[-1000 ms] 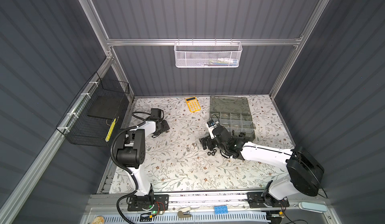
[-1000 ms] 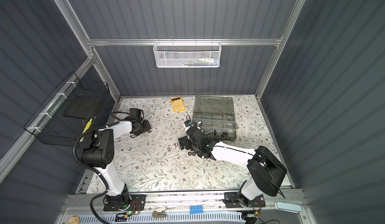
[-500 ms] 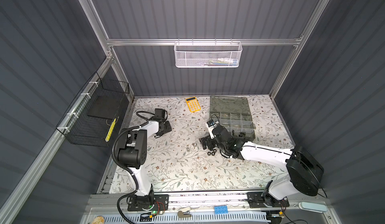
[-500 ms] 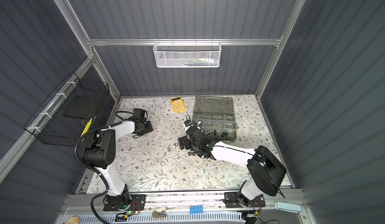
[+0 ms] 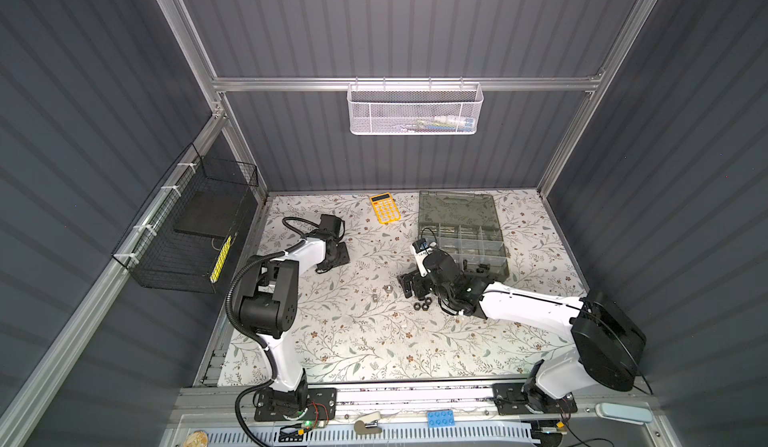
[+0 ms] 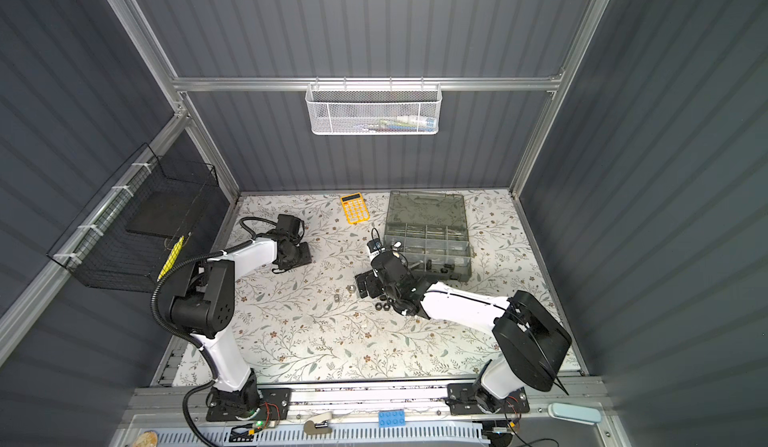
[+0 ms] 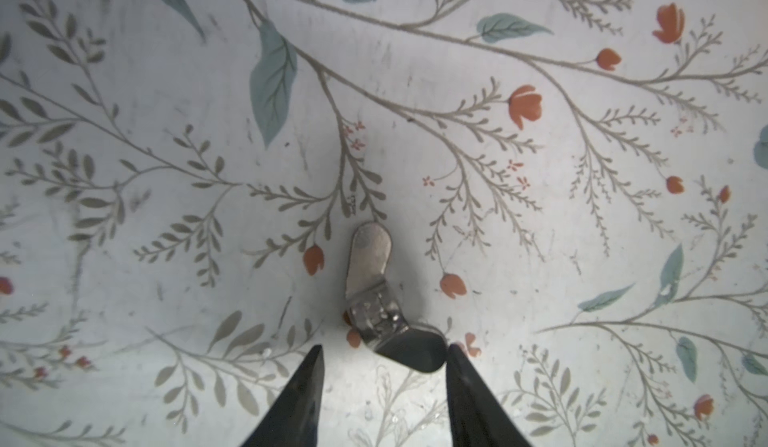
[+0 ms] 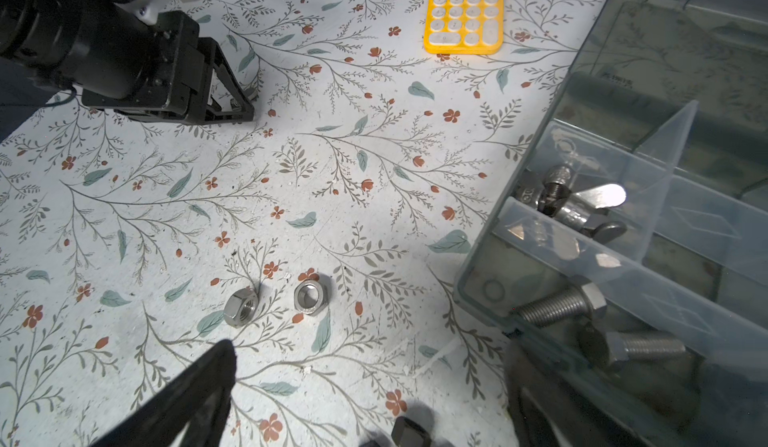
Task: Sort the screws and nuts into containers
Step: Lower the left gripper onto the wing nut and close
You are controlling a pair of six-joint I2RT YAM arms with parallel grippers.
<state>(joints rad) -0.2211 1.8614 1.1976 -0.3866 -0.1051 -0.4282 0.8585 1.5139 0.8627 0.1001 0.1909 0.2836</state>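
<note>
**While a wing nut [image 7: 372,291] lies loose, neither gripper is closed**

It is laid on the floral mat [image 7: 145,112], one wing between the half-parted left gripper [image 7: 384,353] fingers, touched by one tip, not clamped. Two silver hex nuts [image 8: 241,307] are seen before the wide-spread, empty right gripper [image 8: 370,366], beside the organizer box [image 8: 490,266] with screws [image 8: 552,307].

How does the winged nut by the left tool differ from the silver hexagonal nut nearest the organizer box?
The winged nut has two flat wings; the hexagonal nut is a plain six-sided ring. The winged nut lies at the left tool's fingertips; the hexagonal nut lies near the organizer box. Both are silver, on the table.
</note>
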